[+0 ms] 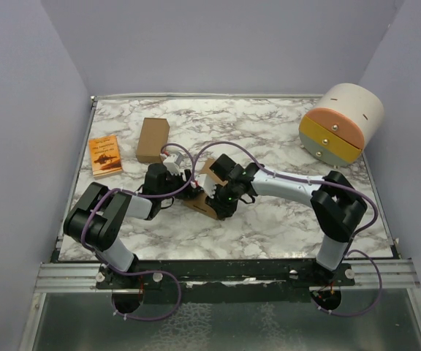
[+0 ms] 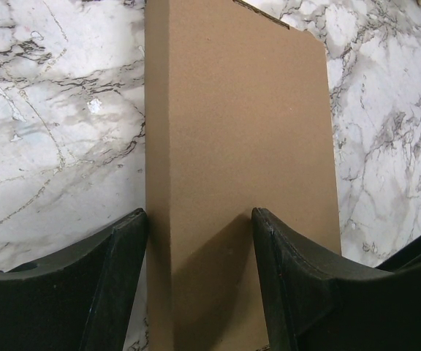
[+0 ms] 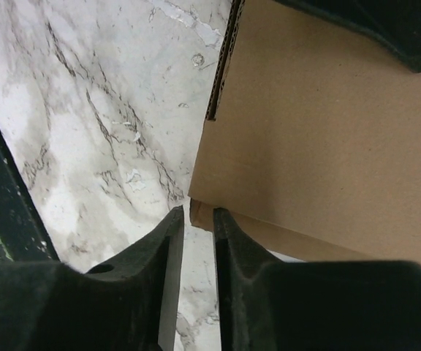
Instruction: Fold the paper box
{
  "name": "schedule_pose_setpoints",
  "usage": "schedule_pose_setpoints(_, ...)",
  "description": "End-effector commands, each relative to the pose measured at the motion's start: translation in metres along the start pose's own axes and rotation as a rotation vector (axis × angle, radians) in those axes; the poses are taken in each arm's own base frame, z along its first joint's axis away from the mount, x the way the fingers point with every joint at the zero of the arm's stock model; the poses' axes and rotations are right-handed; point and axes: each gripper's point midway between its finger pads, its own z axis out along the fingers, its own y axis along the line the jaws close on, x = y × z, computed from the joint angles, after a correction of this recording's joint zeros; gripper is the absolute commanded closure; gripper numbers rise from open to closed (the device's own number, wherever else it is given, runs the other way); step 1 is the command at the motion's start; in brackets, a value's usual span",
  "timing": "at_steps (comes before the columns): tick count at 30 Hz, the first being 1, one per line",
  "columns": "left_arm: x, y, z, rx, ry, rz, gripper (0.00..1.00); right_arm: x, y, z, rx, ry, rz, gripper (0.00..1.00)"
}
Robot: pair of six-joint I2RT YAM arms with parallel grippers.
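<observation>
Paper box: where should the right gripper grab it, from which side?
Likely the thin cardboard edge at the paper box corner nearest the right gripper, approached edge-on from the marble table side. That sheet edge fits narrow jaws; the broad flat face looks too wide to span.

Overhead, I find the plain brown cardboard paper box [image 1: 202, 207] largely covered by the left gripper [image 1: 187, 187] and right gripper [image 1: 215, 199]; its outline cannot be traced. The print on the small orange booklet [image 1: 105, 155] is too small to read. In the left wrist view the cardboard runs off the top and bottom edges. In the right wrist view I cannot tell whether the fingertips [image 3: 172, 219] touch the cardboard's corner.
</observation>
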Motion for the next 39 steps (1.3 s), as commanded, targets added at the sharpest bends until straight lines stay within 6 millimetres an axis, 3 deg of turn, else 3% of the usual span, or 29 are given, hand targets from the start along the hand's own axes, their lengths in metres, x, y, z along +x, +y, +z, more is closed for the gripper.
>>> schedule_pose_setpoints(1,0.031,0.006,-0.007,-0.031,0.106,-0.049,0.38,-0.018,0.001,-0.014,-0.003,-0.068,-0.103,0.73)
schedule_pose_setpoints(10,0.024,0.004,-0.007,-0.033,0.098,-0.047,0.36,-0.011,0.015,-0.026,-0.103,-0.073,-0.155,0.71)
schedule_pose_setpoints(16,0.013,-0.001,-0.007,-0.029,0.074,-0.049,0.3,-0.004,0.012,-0.042,-0.168,-0.122,-0.098,0.71)
schedule_pose_setpoints(18,0.007,-0.004,-0.007,-0.029,0.061,-0.047,0.29,0.002,0.006,-0.046,-0.182,-0.141,-0.037,0.74)
schedule_pose_setpoints(22,-0.001,-0.007,-0.009,-0.033,0.05,-0.041,0.29,0.02,-0.005,-0.051,-0.221,-0.185,0.151,0.98)
schedule_pose_setpoints(25,0.0,-0.007,-0.013,-0.047,0.055,-0.038,0.28,0.028,-0.007,-0.057,-0.231,-0.247,0.258,0.99)
schedule_pose_setpoints(29,-0.003,-0.009,-0.02,-0.053,0.046,-0.031,0.27,0.018,-0.019,-0.068,-0.139,-0.329,0.288,0.99)
schedule_pose_setpoints(34,-0.007,-0.009,-0.028,-0.082,0.023,-0.026,0.24,0.022,-0.027,-0.049,-0.116,-0.351,0.47,0.99)
schedule_pose_setpoints(39,0.0,-0.006,-0.032,-0.096,0.037,-0.046,0.23,0.033,-0.009,-0.042,-0.164,-0.391,0.689,0.99)
